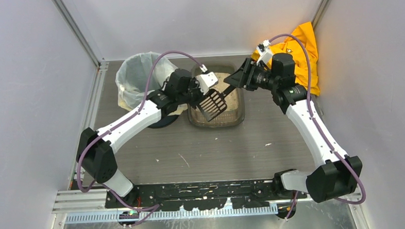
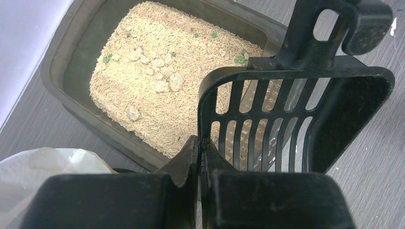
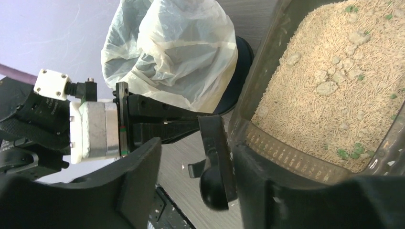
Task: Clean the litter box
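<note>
Left hand (image 2: pixel 200 149) pinches scoop (image 2: pixel 356 105) over litter box (image 2: pixel 64 71).

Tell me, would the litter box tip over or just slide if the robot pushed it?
Probably slide: the litter box is low and wide and sits flat on the smooth table. It seems light, since the litter is only a thin layer. The loose grains would likely shift.

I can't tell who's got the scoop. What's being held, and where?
The left gripper pinches the black scoop by the rim of its slotted end. The right gripper is open around the handle, not gripping it yet.
</note>
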`<action>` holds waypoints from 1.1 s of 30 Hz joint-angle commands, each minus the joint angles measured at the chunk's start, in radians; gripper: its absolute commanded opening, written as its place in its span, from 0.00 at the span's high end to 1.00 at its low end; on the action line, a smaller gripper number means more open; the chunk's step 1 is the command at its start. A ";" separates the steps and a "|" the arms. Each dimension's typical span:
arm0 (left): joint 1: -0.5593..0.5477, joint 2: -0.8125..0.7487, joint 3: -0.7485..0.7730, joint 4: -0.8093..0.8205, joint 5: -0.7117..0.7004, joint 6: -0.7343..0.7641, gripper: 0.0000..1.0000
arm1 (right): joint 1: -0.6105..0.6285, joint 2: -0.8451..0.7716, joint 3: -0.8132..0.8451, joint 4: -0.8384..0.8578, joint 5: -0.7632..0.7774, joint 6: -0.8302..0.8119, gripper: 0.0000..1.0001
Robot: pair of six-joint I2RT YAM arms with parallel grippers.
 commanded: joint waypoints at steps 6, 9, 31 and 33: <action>-0.010 -0.026 0.042 0.029 -0.048 0.022 1.00 | 0.015 -0.021 0.051 -0.024 0.013 -0.057 0.45; -0.009 -0.014 0.056 0.026 -0.054 0.017 1.00 | 0.022 -0.033 0.041 -0.044 0.021 -0.075 0.41; -0.010 -0.014 0.042 0.038 -0.032 -0.006 1.00 | 0.030 -0.038 0.009 -0.039 0.031 -0.089 0.99; -0.009 -0.014 0.050 0.030 -0.047 -0.017 0.96 | 0.030 -0.038 0.005 -0.030 0.040 -0.082 0.99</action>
